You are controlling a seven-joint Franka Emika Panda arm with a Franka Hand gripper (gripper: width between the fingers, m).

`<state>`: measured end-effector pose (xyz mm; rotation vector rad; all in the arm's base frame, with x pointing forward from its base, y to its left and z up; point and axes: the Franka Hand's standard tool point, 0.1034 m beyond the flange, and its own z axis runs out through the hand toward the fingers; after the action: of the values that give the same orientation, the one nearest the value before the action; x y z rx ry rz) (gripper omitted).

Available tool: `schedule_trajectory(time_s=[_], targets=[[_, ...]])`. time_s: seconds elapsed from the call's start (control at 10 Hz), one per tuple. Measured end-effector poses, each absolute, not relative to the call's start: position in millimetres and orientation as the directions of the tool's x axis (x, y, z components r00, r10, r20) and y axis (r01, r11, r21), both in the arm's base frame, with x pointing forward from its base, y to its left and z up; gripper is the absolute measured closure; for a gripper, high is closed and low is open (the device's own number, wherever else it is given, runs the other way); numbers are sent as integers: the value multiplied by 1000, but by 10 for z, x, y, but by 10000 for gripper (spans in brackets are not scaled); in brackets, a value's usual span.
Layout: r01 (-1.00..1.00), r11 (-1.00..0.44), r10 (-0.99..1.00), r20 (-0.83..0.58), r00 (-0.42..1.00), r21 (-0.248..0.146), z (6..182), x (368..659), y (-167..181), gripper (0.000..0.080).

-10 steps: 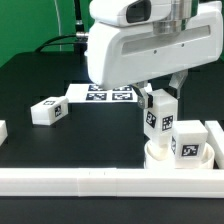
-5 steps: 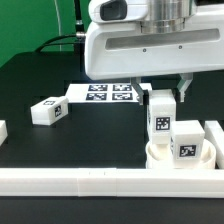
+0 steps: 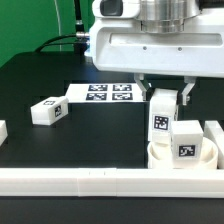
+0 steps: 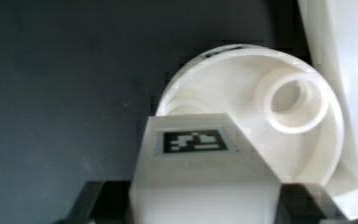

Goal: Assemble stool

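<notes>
My gripper (image 3: 164,96) is shut on a white blocky stool leg (image 3: 160,118), which it holds upright with the tag facing front. The leg's lower end is at the round white seat (image 3: 172,160), which lies against the front rail. A second leg (image 3: 187,141) stands in the seat just to the exterior view's right of the held one. In the wrist view the held leg (image 4: 197,150) fills the space between both dark fingers (image 4: 112,202) over the seat (image 4: 229,85), beside an empty round socket (image 4: 300,104). A third leg (image 3: 47,110) lies loose at the left.
The marker board (image 3: 100,95) lies flat behind the seat. A long white rail (image 3: 90,181) runs along the front edge. A white block (image 3: 215,131) sits right of the seat. Another white piece (image 3: 3,130) shows at the far left edge. The table is black.
The hand has turned about its upright axis with the leg in it. The leg went from slightly tilted to upright and shifted a little to the exterior view's right, over the seat.
</notes>
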<state>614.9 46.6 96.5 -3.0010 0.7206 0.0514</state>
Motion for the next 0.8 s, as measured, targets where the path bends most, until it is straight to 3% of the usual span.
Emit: schedule_trajectory(time_s=[0.4,0.8], targets=[[-733,-678,-728,-83,680,-55,961,6147,510,459],[-873,-485,-866,-117,487,-44,943,6137,554,459]])
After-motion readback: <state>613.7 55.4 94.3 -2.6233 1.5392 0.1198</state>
